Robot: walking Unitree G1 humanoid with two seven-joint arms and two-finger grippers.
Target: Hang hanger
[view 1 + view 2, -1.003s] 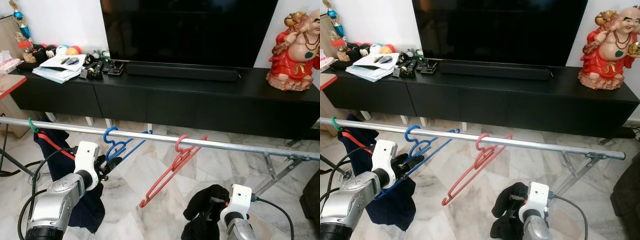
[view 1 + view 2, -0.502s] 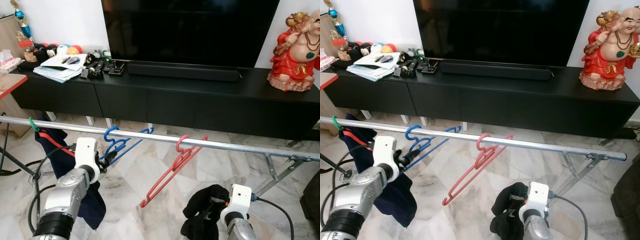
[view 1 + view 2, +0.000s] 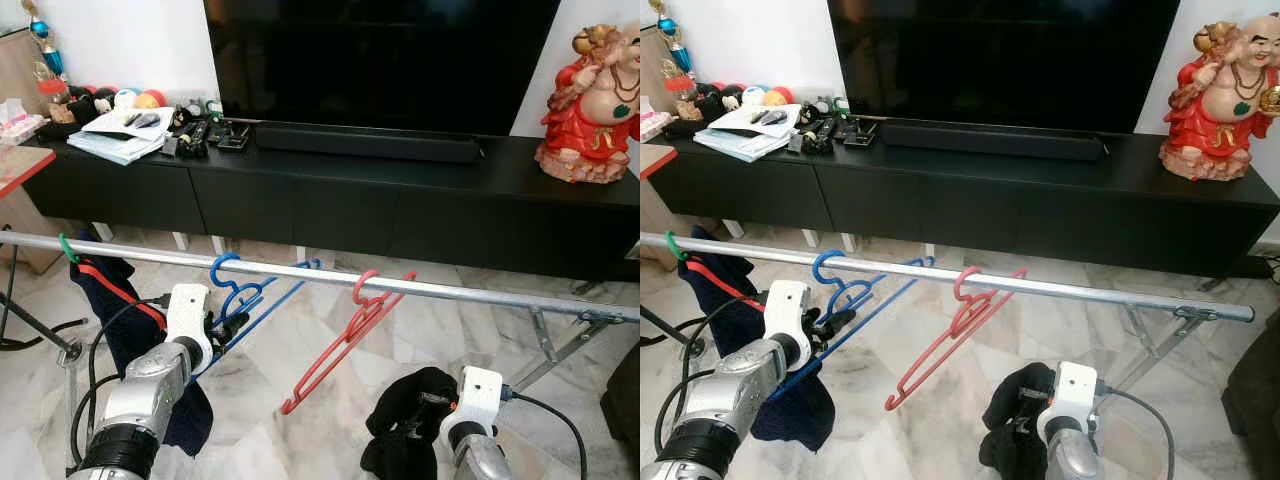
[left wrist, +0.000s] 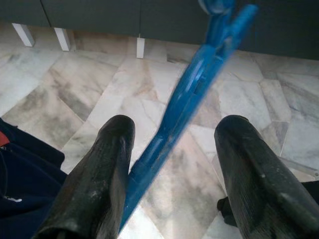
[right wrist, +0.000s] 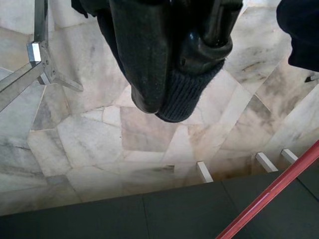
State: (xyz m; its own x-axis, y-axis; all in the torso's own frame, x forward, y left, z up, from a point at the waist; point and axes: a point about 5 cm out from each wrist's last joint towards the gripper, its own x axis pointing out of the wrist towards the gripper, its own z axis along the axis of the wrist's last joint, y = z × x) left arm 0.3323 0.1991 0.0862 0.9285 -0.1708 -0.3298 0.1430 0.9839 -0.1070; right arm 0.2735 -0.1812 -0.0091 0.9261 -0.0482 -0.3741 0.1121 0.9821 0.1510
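Foreground, right: the right gripper (image 5: 177,74) is low beside the robot, its black fingers pinched on a dark navy knitted garment (image 3: 400,420) that hangs bunched above the pale marble floor (image 3: 300,350).

Foreground, left: the left gripper (image 4: 172,169) has its fingers (image 4: 107,169) spread apart, with the lower bar of the blue plastic hanger (image 3: 240,300) passing between them; the bar lies against the inner face of one finger and is clear of the other.

Middle ground: a long grey metal rail (image 3: 450,290) crosses the scene from the robot's left to its right, descending slightly to the right and carried on a folding metal stand (image 3: 560,340). The blue plastic hanger is hooked over this rail left of centre; its long axis runs diagonally, down towards the left arm and up and away. A red plastic hanger (image 3: 350,335) hangs just right of it, tilted the same way. At the far left, a green-hooked hanger (image 3: 68,250) carries a dark navy cloth (image 3: 125,320).

Background: a low black TV cabinet (image 3: 350,200) bears a black television (image 3: 380,60), a black soundbar (image 3: 365,143), stacked papers (image 3: 120,135) and a red-robed laughing figurine (image 3: 595,95).
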